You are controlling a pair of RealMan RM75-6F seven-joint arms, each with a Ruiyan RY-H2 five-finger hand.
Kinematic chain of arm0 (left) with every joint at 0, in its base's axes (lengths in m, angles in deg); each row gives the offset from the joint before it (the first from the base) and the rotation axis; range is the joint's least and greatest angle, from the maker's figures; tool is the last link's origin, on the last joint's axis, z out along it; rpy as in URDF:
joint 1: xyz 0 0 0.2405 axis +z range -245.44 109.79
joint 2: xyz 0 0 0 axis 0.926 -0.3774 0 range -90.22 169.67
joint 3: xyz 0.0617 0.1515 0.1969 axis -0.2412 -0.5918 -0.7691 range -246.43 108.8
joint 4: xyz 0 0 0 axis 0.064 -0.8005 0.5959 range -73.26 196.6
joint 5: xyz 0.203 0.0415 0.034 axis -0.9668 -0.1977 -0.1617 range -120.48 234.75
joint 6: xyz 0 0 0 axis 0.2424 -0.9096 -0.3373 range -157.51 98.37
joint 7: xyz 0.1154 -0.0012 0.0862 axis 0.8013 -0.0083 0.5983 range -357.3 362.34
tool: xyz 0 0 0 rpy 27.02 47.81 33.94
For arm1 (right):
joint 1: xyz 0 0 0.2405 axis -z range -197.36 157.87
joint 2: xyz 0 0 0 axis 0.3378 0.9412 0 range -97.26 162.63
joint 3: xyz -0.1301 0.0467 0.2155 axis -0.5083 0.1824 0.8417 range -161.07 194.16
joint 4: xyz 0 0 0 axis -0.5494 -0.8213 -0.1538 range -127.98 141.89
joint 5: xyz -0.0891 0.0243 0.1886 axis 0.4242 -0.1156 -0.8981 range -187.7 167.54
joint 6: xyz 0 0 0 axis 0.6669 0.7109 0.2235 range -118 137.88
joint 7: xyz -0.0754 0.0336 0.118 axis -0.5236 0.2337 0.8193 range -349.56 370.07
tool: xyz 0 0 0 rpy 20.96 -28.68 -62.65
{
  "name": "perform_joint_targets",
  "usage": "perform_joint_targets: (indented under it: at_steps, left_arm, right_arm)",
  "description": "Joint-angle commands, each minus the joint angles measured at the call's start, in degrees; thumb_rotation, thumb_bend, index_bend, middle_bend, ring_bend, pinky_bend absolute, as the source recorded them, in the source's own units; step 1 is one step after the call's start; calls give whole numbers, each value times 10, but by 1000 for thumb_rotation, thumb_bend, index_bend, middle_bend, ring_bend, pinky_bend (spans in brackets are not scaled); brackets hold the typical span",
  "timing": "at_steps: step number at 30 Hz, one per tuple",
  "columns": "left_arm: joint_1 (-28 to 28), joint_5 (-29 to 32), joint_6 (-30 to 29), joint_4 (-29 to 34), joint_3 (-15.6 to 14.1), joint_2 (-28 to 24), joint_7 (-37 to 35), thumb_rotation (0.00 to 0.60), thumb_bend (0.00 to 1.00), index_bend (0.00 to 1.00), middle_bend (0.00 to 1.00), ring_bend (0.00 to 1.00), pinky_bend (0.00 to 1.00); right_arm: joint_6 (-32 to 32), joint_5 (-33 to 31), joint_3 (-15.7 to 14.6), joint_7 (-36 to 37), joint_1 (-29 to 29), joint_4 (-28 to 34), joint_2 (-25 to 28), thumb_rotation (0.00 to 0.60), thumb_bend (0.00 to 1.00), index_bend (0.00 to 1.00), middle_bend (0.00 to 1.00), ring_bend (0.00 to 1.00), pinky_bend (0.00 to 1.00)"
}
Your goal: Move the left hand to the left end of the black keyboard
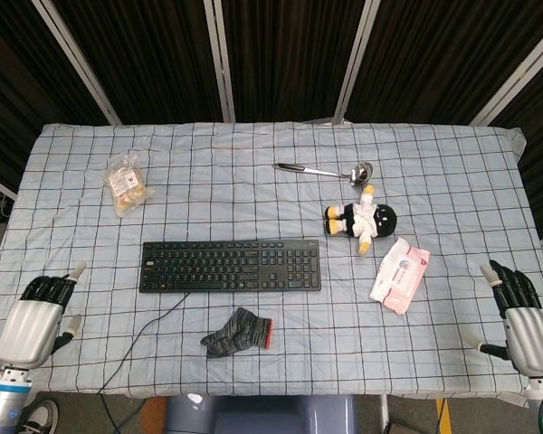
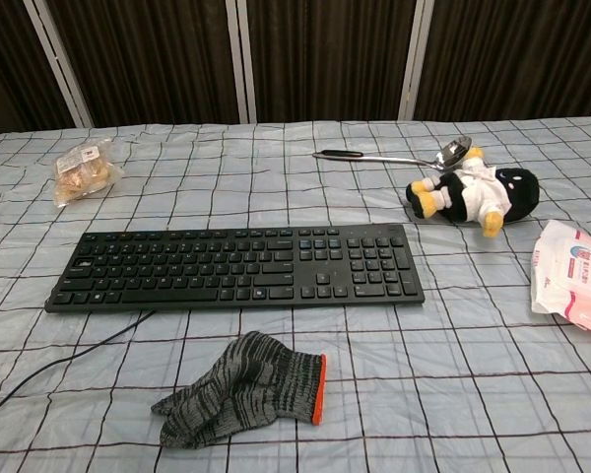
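The black keyboard (image 1: 231,265) lies flat across the middle of the checked tablecloth, also seen in the chest view (image 2: 236,268). Its cable (image 1: 143,333) runs from its lower left towards the front edge. My left hand (image 1: 32,327) hovers at the table's front left corner, well left of and nearer than the keyboard's left end. Most of its fingers (image 1: 47,287) are curled in, one still points forward, and it holds nothing. My right hand (image 1: 523,327) is at the front right corner with its fingers spread and empty. Neither hand shows in the chest view.
A grey knit glove (image 1: 237,333) lies in front of the keyboard. A snack bag (image 1: 127,181) sits at the back left. A metal ladle (image 1: 326,170), a plush toy (image 1: 362,219) and a pink wipes pack (image 1: 400,274) lie to the right.
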Motion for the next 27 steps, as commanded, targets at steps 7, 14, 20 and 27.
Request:
perform_joint_targets:
  at_steps: [7,14,20,27]
  left_arm:
    - [-81,186,128,104,63,-1,94,600,999,0,838,768,583]
    - [-161,374,183,136,99,10,210,600,1000,0,846,775,592]
    - [-246,543,162,131,110,46,322,600,1000,0,846,775,592]
    - [-293,620,138,109,113,82,362,600,1000,0,845,775,592]
  right_arm:
    - [-1,2,-1,2,-1,1,0,600,52,0,0,0,0]
    - [-3,3,-1,9,-2,1,2,600,52,0,0,0,0]
    - [-4,5,-2,12,-3,3,2,600,51,0,0,0,0]
    - [-7,5,-2,16,-4,4,2,600,51,0,0,0,0]
